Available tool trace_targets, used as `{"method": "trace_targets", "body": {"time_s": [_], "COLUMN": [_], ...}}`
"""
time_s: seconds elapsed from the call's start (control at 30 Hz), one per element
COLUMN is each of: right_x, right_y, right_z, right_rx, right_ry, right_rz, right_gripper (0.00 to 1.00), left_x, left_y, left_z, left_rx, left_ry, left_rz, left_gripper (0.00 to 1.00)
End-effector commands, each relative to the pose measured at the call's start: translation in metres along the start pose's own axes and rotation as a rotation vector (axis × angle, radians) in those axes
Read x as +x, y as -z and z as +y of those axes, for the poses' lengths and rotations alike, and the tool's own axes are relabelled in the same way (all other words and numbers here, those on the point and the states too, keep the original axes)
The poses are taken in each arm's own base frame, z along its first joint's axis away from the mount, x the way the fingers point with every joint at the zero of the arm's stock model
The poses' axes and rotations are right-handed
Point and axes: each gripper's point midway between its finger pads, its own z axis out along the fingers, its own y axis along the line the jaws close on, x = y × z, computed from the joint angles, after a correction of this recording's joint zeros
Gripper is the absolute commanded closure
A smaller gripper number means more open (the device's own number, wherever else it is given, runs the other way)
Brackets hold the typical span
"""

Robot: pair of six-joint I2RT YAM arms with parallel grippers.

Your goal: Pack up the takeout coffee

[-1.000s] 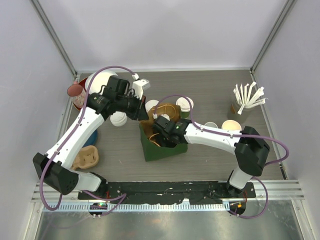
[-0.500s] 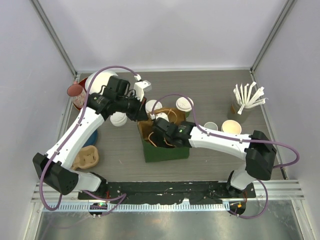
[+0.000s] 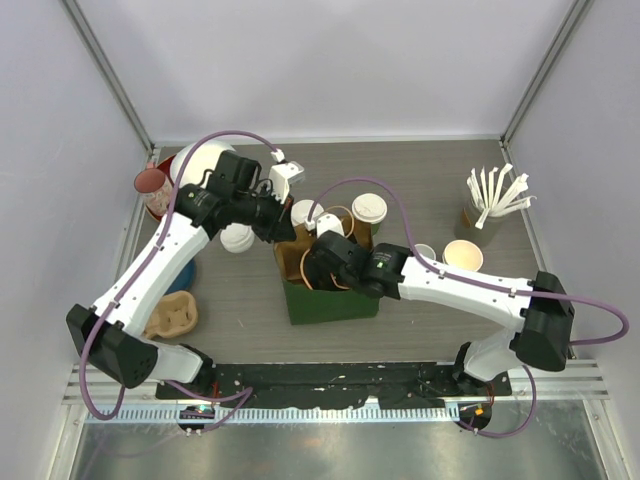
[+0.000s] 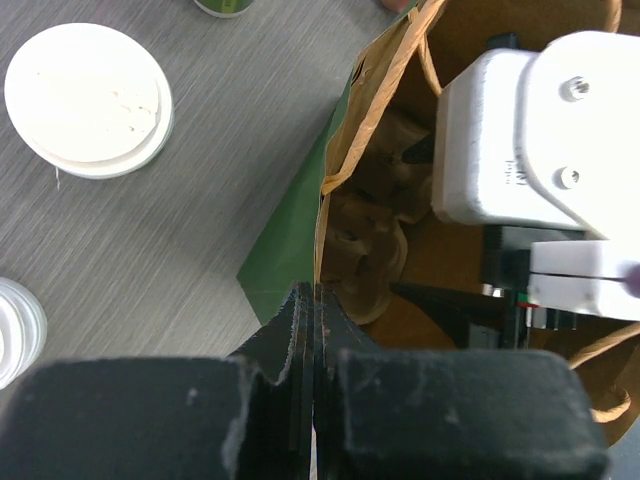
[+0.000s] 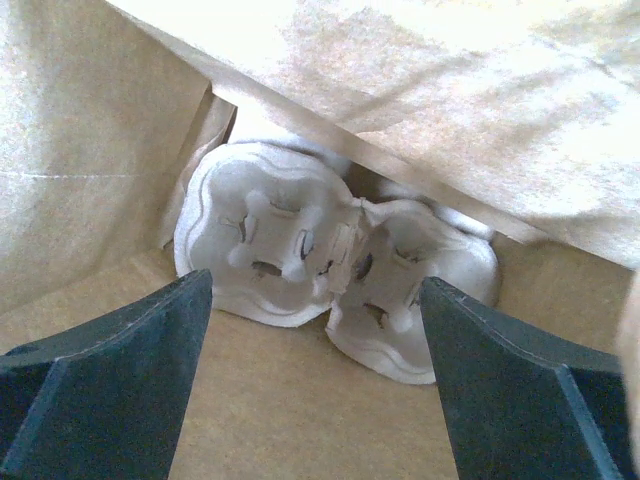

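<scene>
A paper bag [image 3: 330, 295], green outside and brown inside, stands open mid-table. My left gripper [image 3: 283, 234] is shut on the bag's left rim [image 4: 318, 240], fingertips pinching the paper [image 4: 314, 300]. My right gripper [image 3: 322, 262] reaches down into the bag, open and empty [image 5: 315, 282], its fingers [image 5: 120, 370] on either side of a pale moulded cup carrier [image 5: 330, 265] on the bag floor. The carrier also shows in the left wrist view [image 4: 365, 255]. Two white-lidded green cups stand behind the bag [image 3: 369, 208] [image 3: 303, 212]; one lid shows in the left wrist view [image 4: 88, 98].
Two lidless cups [image 3: 463, 255] [image 3: 424, 251] stand right of the bag, and a holder of white sticks [image 3: 495, 195] at far right. A stack of white lids [image 3: 237, 238], a pink mug [image 3: 152, 185], a white bowl [image 3: 195, 160] and a tan carrier [image 3: 172, 315] lie left.
My right gripper has risen higher in the bag, its elbow swinging out to the right. The left gripper keeps its hold on the bag rim.
</scene>
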Motion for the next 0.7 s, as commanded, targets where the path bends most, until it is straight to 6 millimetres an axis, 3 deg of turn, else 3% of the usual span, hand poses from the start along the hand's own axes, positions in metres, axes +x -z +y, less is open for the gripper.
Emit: {"method": "trace_targets", "body": {"time_s": [0.0, 0.3, 0.67], "right_x": [-0.025, -0.047, -0.092], "right_y": [0.017, 0.043, 0.112], "right_z": [-0.002, 0.013, 0.029], "right_rx": [0.0, -0.098, -0.305], "right_ry": [-0.004, 0.007, -0.023], "right_rz": [-0.116, -0.219, -0.465], "right_gripper": [0.1, 0.1, 0.1], "left_x": [0.006, 0.006, 0.01], "left_y": [0.0, 0.0, -0.001], "left_z": [-0.001, 0.0, -0.003], "left_rx": [0.002, -0.005, 0.017], "left_ry": [0.001, -0.009, -0.039], "left_rz": [0.042, 0.044, 0.075], "left_gripper": [1.0, 1.0, 1.0]}}
